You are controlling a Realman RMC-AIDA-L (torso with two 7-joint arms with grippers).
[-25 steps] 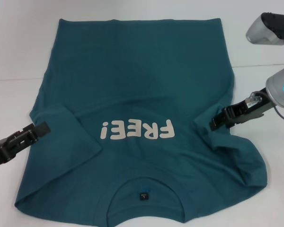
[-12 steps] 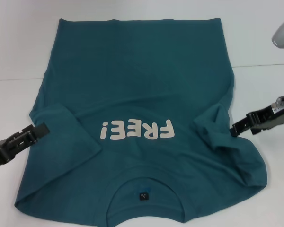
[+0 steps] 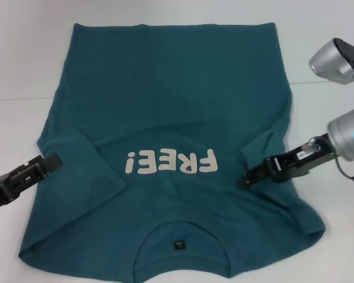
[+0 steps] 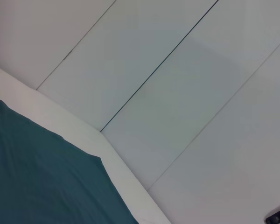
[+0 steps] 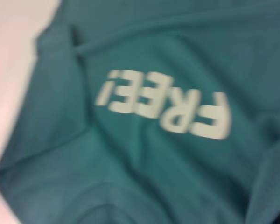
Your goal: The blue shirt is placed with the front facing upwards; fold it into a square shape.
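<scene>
The blue shirt lies spread flat on the white table, front up. Its white "FREE!" print reads upside down to me, and the round neck with its dark label is at the near edge. My right gripper reaches in from the right, with its tip low over the rumpled right sleeve. My left gripper hovers at the shirt's left edge beside the left sleeve. The right wrist view is filled by the shirt and its print. The left wrist view catches a corner of the shirt.
White tabletop borders the shirt on the left, right and far sides. A pale panelled wall rises behind the table. The shirt's neck edge runs to the bottom of the head view.
My right gripper drew back to the right off the shirt, then came in again further left onto the right sleeve, whose outer edge has shifted inward. The left arm stayed still.
</scene>
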